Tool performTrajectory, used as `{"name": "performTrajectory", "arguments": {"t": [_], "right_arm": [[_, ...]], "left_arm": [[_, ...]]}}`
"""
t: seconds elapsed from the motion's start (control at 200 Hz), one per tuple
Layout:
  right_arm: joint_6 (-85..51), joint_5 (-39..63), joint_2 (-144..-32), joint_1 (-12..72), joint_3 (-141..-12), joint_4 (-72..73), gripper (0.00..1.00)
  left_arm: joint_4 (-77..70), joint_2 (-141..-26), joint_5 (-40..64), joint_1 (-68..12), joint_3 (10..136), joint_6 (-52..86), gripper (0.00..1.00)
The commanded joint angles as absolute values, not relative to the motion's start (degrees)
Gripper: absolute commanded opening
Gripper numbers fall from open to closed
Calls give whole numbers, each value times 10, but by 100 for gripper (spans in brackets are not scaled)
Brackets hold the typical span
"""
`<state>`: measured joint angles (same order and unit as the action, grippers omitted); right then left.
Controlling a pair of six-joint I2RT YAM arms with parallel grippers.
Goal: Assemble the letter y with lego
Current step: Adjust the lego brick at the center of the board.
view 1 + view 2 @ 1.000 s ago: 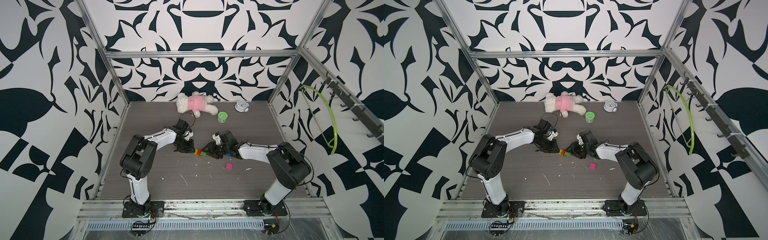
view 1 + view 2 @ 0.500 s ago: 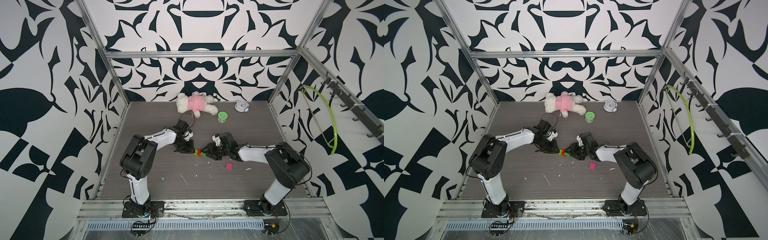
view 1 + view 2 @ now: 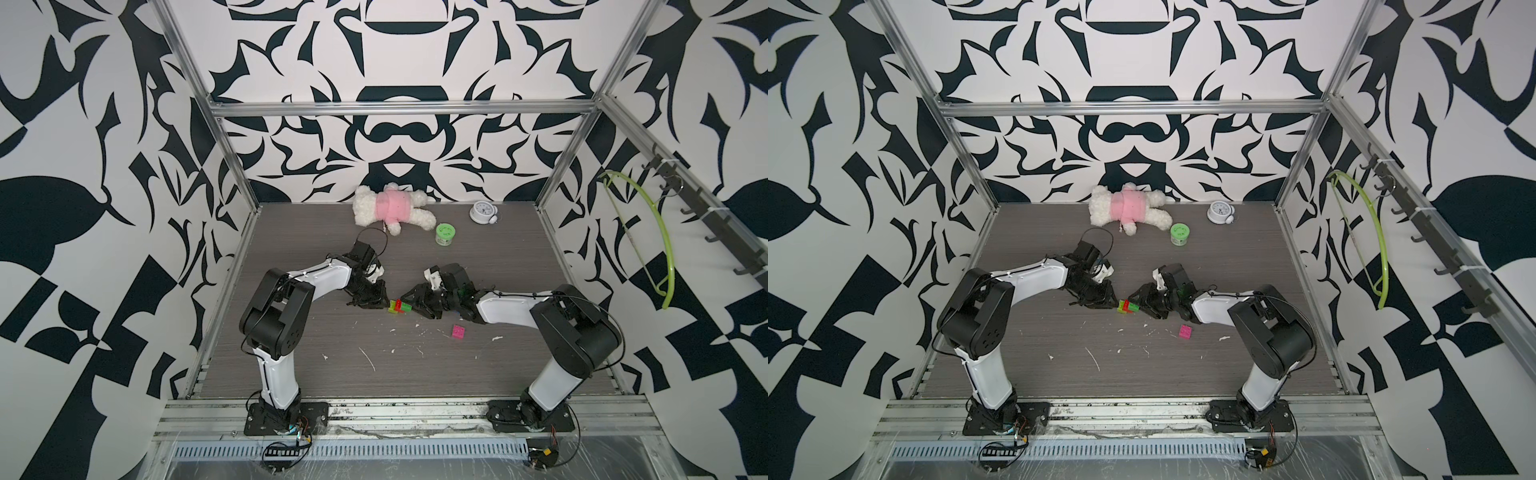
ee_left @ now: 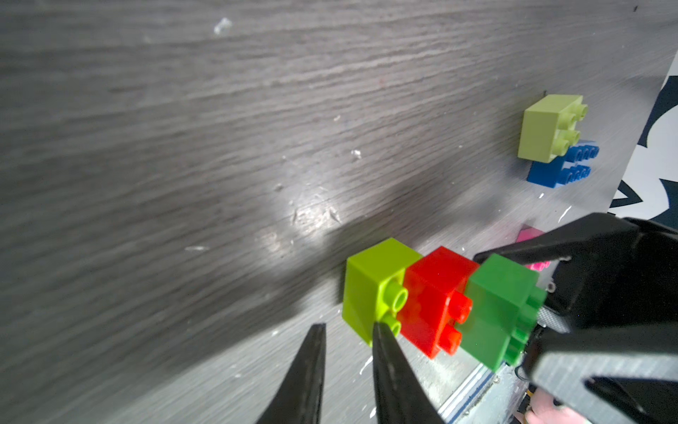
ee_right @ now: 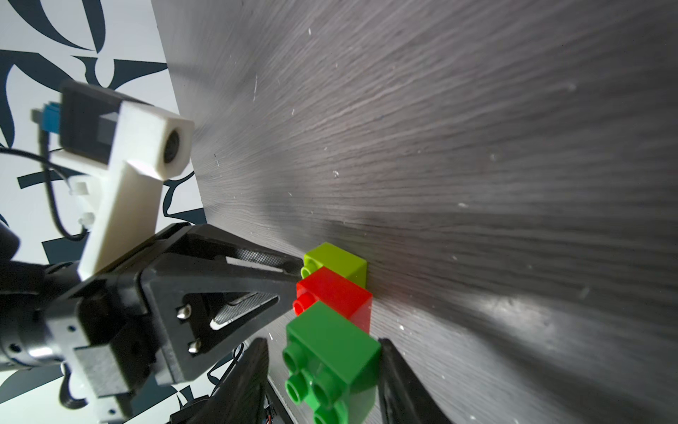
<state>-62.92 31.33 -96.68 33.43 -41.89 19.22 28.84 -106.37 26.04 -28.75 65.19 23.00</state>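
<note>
Three lego bricks, yellow-green (image 4: 374, 279), red (image 4: 436, 293) and green (image 4: 499, 304), are joined in a short row lying on its side on the table, seen in both top views (image 3: 399, 306) (image 3: 1128, 306). My right gripper (image 5: 323, 345) is shut on the green brick (image 5: 330, 348), one finger on each side. My left gripper (image 4: 348, 328) is slightly open and holds nothing; one fingertip (image 4: 379, 330) touches the yellow-green end. A pink brick (image 3: 458, 332) lies loose by the right arm. Another yellow-green brick (image 4: 550, 132) sits beside a blue brick (image 4: 561, 165) farther off.
A plush toy (image 3: 388, 208), a green round jar (image 3: 445, 233) and a small clock (image 3: 482, 212) stand along the back of the table. White specks litter the table surface (image 3: 365, 357). A green hoop (image 3: 656, 232) hangs on the right wall.
The right wrist has edged slightly toward the brick row. The bricks and the left gripper stay where they were.
</note>
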Motion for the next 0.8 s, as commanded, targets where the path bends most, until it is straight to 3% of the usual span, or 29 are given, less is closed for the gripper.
{"name": "performTrajectory", "arguments": {"t": [0.0, 0.795], "right_arm": [[-634, 323, -940, 337, -430, 213, 50], [-631, 319, -934, 338, -441, 203, 50]], "left_arm": [[284, -1067, 275, -283, 642, 237, 28], [83, -1000, 382, -245, 527, 366, 51]]}}
